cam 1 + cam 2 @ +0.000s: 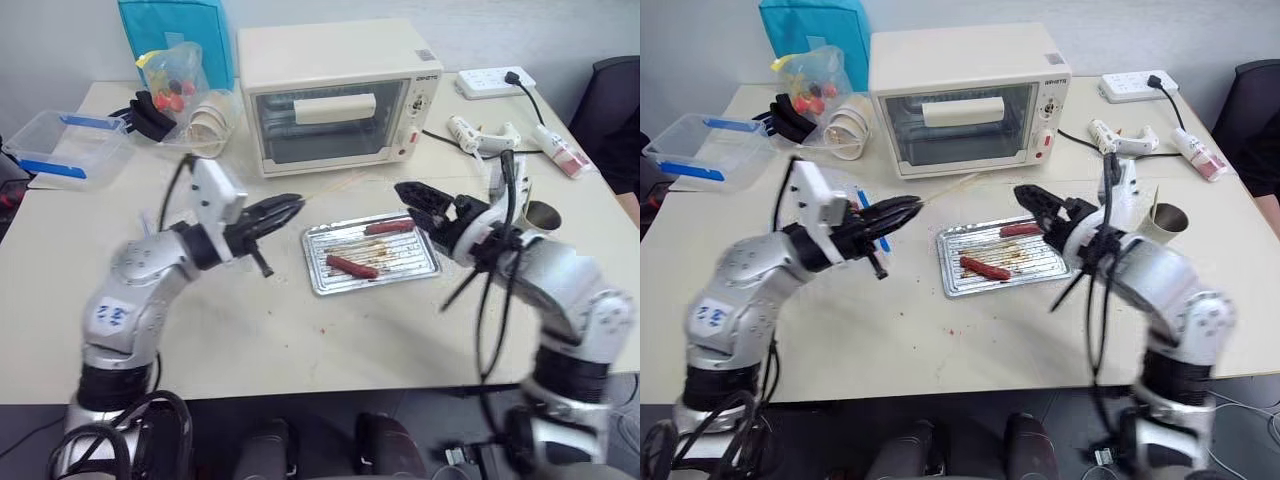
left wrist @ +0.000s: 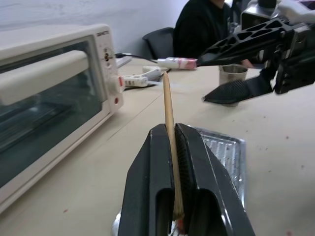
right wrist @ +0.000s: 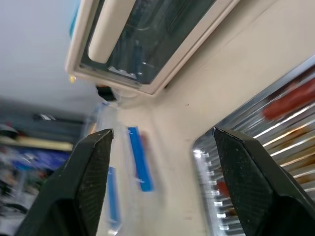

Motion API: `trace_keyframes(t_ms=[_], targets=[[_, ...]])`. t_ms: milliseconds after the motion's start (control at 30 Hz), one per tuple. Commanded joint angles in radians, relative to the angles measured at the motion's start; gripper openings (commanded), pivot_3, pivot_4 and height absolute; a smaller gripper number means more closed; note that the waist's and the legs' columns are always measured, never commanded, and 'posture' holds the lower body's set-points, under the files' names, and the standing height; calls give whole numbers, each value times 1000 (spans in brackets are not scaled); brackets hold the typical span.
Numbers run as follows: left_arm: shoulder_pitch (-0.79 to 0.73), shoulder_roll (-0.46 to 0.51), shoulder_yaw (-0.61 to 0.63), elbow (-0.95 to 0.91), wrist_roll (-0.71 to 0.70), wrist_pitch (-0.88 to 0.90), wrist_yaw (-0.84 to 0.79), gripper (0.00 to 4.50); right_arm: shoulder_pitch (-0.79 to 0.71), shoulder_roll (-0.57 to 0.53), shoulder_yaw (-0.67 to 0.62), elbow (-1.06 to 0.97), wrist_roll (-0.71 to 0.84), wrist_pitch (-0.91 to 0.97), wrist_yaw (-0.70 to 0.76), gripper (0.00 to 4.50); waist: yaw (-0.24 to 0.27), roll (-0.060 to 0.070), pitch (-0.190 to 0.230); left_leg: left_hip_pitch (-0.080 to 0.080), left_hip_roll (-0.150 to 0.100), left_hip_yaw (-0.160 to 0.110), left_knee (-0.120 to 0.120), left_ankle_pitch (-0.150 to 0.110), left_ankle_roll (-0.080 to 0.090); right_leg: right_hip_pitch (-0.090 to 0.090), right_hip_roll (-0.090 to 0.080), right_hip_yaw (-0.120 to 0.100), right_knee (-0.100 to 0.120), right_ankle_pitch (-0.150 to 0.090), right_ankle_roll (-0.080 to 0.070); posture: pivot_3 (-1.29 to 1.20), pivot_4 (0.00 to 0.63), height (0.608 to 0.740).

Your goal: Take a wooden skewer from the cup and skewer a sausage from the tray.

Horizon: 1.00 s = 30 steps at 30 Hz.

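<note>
My left gripper (image 1: 293, 205) is shut on the wooden skewer (image 2: 168, 110), which sticks out past the fingertips toward the oven, raised above the table left of the tray (image 1: 415, 258). The silver tray holds two sausages. The darker sausage (image 1: 352, 267) lies near its front left and a lighter one (image 1: 390, 227) lies at the back. My right gripper (image 1: 408, 200) hovers open over the tray's right back part, with nothing between its fingers (image 3: 96, 162). The grey-tan cup (image 1: 541, 215) stands on the table to the right, behind my right arm.
A white toaster oven (image 1: 335, 95) stands behind the tray. A clear blue-edged box (image 1: 65, 145), stacked paper cups (image 1: 205, 122) and a bag of small items (image 1: 172, 75) sit at the back left. A power strip (image 1: 495, 80) and white tools (image 1: 480, 135) lie at the back right. A person in black (image 2: 202, 29) sits beyond.
</note>
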Motion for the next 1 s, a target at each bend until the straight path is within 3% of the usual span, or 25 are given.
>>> trace_keyframes(t_ms=[33,167,267,367,567,700,1000], targets=[[56,88,105,-142,-124,91,-38,0,-45,-148,126,-90,-249,115,334,3544,-5,0,0,0,1,0,0,0,0,0,1,0,0,0,0,0,150,740],[162,216,258,-241,-257,199,-66,0,-43,-342,376,-216,-723,-10,765,4486,-1,0,0,1,3,0,-1,-1,-2,-1,1,0,0,-1,-1,0,150,740],[244,299,367,-294,-364,277,-91,0,-41,-410,557,-210,-1037,-192,1013,4486,8,-1,0,0,1,0,1,-1,-2,0,0,-1,0,0,0,0,150,740],[317,345,442,-316,-418,308,-101,0,-57,-383,621,-135,-1213,-300,1120,4486,21,-1,0,0,-1,0,2,-1,-1,1,0,-2,-3,1,2,0,150,740],[454,370,537,-352,-425,296,-113,0,-106,-252,653,29,-1364,-336,1237,4486,24,-2,0,1,-1,0,2,-1,-1,2,0,-8,-3,2,2,0,150,740],[457,365,535,-365,-435,283,-84,0,-121,-166,640,102,-1408,-296,1258,4486,24,-2,0,1,-1,0,2,-1,-1,2,0,-9,-3,2,1,0,150,740],[460,360,511,-379,-447,264,-39,0,-110,-85,641,159,-1529,-297,1304,4486,21,-2,0,1,-1,-1,2,-1,-2,2,0,-10,-2,2,1,0,150,740]])
